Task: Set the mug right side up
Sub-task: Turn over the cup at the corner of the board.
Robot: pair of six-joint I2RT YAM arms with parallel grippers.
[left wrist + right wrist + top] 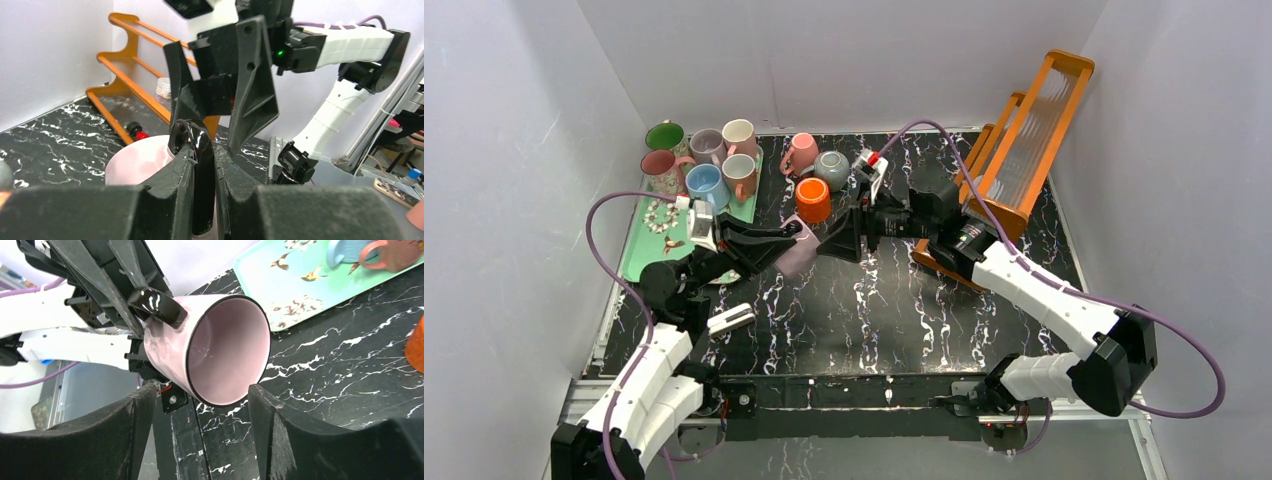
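Pink mug (220, 355) is off the tabletop (874, 310), mid-air approx. over its centre, lying on its side w/ the open mouth facing the R arm. L pincer (202, 165) is clamped tight on the mug's glossy black handle (196, 150), one finger each side of it. R pincer (197, 395) has its jaws apart, one either side of the mug's rim end. Wrist view suggests a sliver of gap on both sides, but it's hard to be sure the pads aren't brushing the wall.

Behind: orange mug (813, 199), grey mug (832, 170) and a smaller pink one (801, 152), all on the marble. Teal bird-print tray (639, 255) sits far L w/ several more mugs at its back end. Orange rack (1024, 150) leans at back R.
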